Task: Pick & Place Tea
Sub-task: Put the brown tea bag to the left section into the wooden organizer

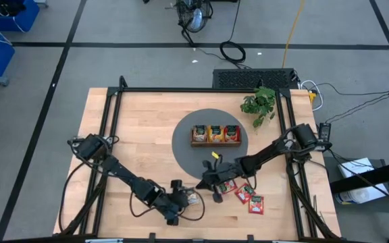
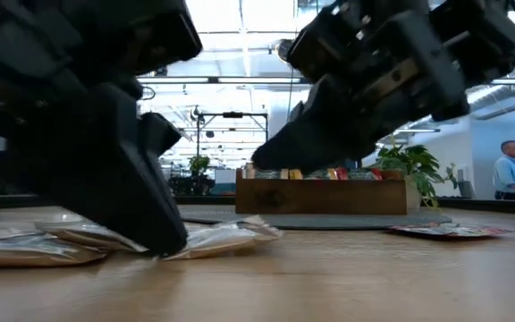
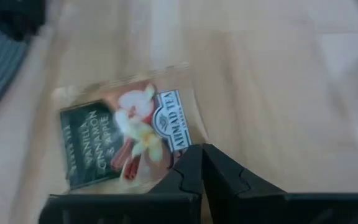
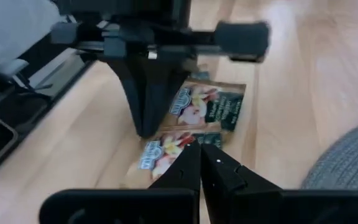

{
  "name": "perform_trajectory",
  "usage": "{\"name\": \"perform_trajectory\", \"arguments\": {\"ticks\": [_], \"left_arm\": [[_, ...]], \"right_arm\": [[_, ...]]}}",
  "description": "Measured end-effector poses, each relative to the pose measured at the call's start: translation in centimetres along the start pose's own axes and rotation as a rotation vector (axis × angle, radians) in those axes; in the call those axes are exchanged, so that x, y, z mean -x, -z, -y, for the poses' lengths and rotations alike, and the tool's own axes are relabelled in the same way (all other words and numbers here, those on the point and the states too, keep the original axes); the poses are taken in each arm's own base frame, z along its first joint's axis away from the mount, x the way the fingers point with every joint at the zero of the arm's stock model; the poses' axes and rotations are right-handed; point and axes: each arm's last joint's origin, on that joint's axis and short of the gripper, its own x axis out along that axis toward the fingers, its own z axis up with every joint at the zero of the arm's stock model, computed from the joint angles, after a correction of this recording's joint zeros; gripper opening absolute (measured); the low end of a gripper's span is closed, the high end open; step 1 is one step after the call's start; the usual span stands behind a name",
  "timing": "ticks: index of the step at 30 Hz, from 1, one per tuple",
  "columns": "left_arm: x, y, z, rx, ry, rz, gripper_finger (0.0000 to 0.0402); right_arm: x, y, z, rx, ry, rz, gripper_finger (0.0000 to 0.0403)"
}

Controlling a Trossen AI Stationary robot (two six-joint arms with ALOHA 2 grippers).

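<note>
A brown wooden tray (image 1: 215,142) sits on a round grey mat (image 1: 181,138) in the middle of the tabletop (image 1: 140,128). It has three compartments in a row, each filled with upright tea sachets: green-and-tan ones (image 1: 200,133) in the left one, orange ones (image 1: 215,133) in the middle, red ones (image 1: 231,133) in the right. In the low view the packed sachets stand up above the tray's front wall.

Loose red sachets (image 1: 246,195) lie flat on the tabletop near the front edge, in front of the tray and to its right. Three green-and-tan sachets (image 4: 194,121) lie together farther left, one partly over another.

The left gripper (image 1: 184,197) is down at these three, its fingers (image 3: 194,171) closed tip to tip, touching a sachet's edge; no grip on it shows. The right gripper (image 1: 215,191) hangs just beside it, fingers (image 4: 197,165) shut and empty.

A leafy plant (image 1: 260,102) stands behind the tray to the right.
</note>
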Motion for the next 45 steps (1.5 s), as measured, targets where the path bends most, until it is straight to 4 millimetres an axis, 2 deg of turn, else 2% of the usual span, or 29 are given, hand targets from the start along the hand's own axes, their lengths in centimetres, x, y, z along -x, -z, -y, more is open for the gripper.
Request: {"name": "perform_trajectory", "arguments": {"ticks": [4,10,17,22,25,28,33,45], "left_arm": [[-0.1,0.1,-0.5,0.036,-0.022,-0.026,0.0021],[-0.5,0.8,-0.7,0.043,-0.06,-0.062,0.0021],[-1.8,1.3,-1.4,0.057,-0.062,-0.078,0.0021],[-1.8,1.4,-1.5,0.053,-0.059,-0.09,0.0021],[-1.8,1.4,-1.5,0.048,-0.059,-0.092,0.0021],[-1.9,1.3,-1.7,0.043,-0.055,-0.091,0.0021],[-2.1,1.2,-2.0,0.049,-0.051,-0.088,0.0021],[-2.3,1.2,-2.1,0.013,-0.054,-0.079,0.0021]], "right_arm": [[-0.7,0.5,0.9,-0.011,0.023,-0.02,0.0],[-0.7,0.6,1.8,-0.054,0.049,-0.037,0.0006],[-0.3,0.3,2.4,-0.208,0.035,-0.063,0.0067],[1.5,-0.8,2.6,-0.359,0.024,-0.177,0.0114],[2.7,-1.3,2.4,-0.393,0.059,-0.257,0.013],[2.9,-1.2,2.3,-0.477,0.018,-0.307,0.0135],[2.3,0.4,2.5,-0.54,0.035,-0.376,0.0135],[0.7,1.2,3.1,-0.583,0.045,-0.29,0.0135]]}}
